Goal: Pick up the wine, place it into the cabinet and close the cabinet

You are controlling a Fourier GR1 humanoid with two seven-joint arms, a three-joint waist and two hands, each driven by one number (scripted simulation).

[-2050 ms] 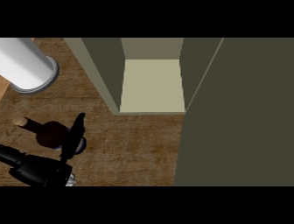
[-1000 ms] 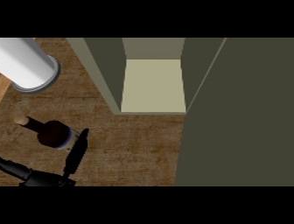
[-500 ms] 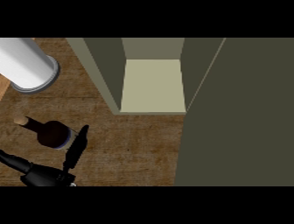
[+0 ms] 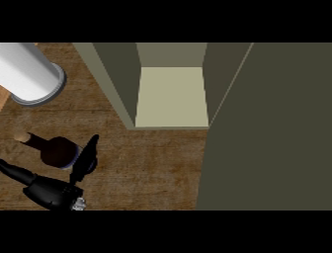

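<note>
A white cylinder (image 4: 21,74) stands on the wooden counter (image 4: 147,163), at its upper left.

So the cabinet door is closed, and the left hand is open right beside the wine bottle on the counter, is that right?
Not quite. The head view shows the cabinet open, its pale shelf exposed. The rest holds: the left hand is open, thumb and finger spread either side of the wine bottle on the counter.

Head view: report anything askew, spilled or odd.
Nothing stands out. The wine bottle stands on the counter unspilled, the left hand open beside it, and the cabinet is open with its shelf bare.
</note>
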